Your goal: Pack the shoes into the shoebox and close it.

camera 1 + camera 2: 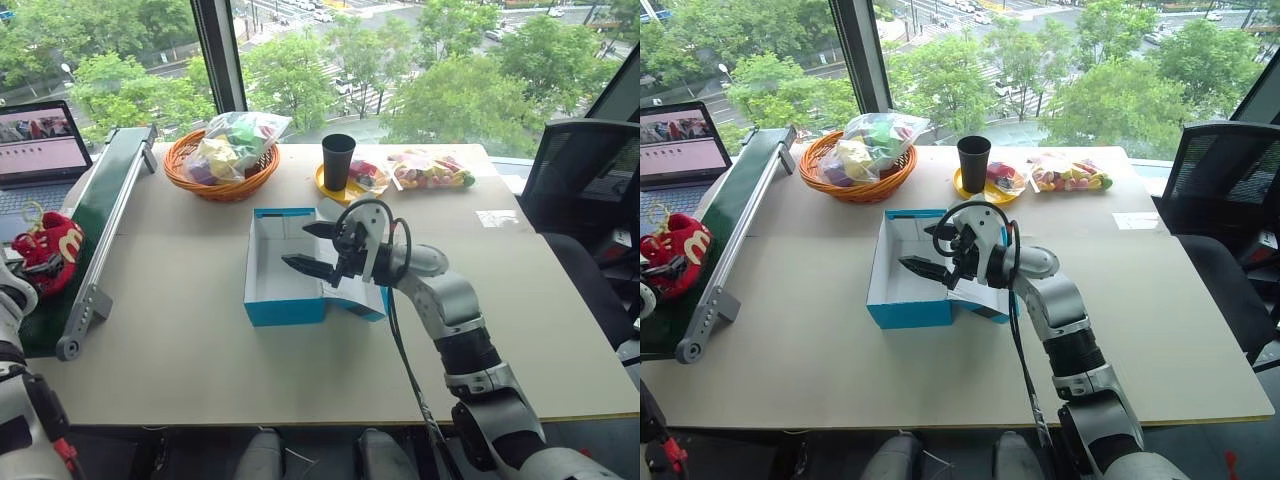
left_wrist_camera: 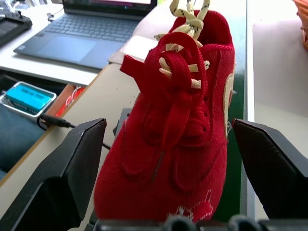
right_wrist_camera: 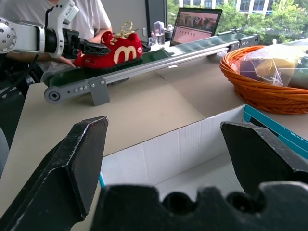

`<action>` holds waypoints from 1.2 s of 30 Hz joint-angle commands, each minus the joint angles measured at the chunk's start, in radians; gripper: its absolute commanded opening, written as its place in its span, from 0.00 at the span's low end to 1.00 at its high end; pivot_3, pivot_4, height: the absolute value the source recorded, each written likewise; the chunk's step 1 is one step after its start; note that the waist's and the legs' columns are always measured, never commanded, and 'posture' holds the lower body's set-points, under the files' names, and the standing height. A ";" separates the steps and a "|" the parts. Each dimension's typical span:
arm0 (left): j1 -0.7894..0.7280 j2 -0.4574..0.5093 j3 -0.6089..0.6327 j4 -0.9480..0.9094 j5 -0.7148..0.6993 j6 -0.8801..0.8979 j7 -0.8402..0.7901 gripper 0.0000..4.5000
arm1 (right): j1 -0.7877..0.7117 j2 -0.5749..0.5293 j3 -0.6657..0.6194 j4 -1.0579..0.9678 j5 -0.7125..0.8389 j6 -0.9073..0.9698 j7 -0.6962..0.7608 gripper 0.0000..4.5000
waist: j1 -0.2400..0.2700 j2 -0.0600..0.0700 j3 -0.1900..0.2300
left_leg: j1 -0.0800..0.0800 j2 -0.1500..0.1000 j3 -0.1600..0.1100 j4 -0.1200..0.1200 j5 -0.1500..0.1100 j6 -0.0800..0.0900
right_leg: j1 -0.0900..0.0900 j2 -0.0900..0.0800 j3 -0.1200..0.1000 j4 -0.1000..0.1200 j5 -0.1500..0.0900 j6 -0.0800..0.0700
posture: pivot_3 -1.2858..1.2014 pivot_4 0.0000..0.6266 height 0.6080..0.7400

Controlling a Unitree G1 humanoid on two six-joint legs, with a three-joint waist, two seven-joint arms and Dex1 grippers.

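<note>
One large beige table [image 1: 200, 330] carries every item, and the shoebox [image 1: 285, 265] at its centre serves as the reference point. The shoebox is a rectangular turquoise-blue carton, white inside, standing open with nothing visible in it; its long axis runs from the near table edge toward the window. Well to the left of the shoebox, a green conveyor belt [image 1: 110, 200] with a grey metal frame runs along the table's left edge, its length roughly parallel to the shoebox's long axis. One shoe lies at the near end of that belt: soft red fabric, red laces with cream-yellow lace ends, a curved cream-yellow marking on the side. In the left wrist view one shoe [image 2: 180, 125] sits upright on its sole, toe toward the camera, long axis in line with the gripper. The left gripper [image 2: 178, 163] has its fingers spread fully, one on either side of the toe, not gripping it. The right gripper [image 1: 312, 248] hovers over the shoebox interior, pointing left across it, fingers wide apart and holding nothing. Beyond the shoebox stand an orange wicker basket [image 1: 222, 170] holding a clear bag, a black cup [image 1: 338, 160] on a yellow plate [image 1: 330, 186], and a bag of coloured items [image 1: 430, 170].
</note>
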 commanded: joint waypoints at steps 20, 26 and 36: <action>0.079 -0.133 -0.024 -0.685 -0.202 0.315 -0.022 0.04 | -0.018 -0.007 -0.093 -0.058 0.098 0.073 -0.046 1.00 | 0.023 -0.002 0.001 | 0.000 0.000 -0.001 0.001 0.001 -0.001 | 0.001 0.000 0.000 0.000 0.000 0.000 | 0.52 0.24 1.00; 0.017 -0.362 -0.150 -1.258 -0.302 0.505 0.146 0.04 | -0.069 0.002 -0.269 0.029 0.308 0.415 -0.173 1.00 | 0.032 -0.010 0.002 | -0.007 -0.001 -0.003 0.003 0.001 -0.002 | -0.001 -0.001 0.000 -0.001 0.001 -0.001 | 0.52 0.24 1.00; 0.004 -0.604 -0.322 -1.504 -0.342 0.653 0.258 0.04 | -0.049 0.009 -0.504 0.083 0.503 0.566 -0.318 1.00 | -0.018 -0.008 0.003 | -0.005 0.000 0.000 0.001 0.001 -0.001 | -0.003 0.000 0.003 0.000 0.001 -0.001 | 0.52 0.24 1.00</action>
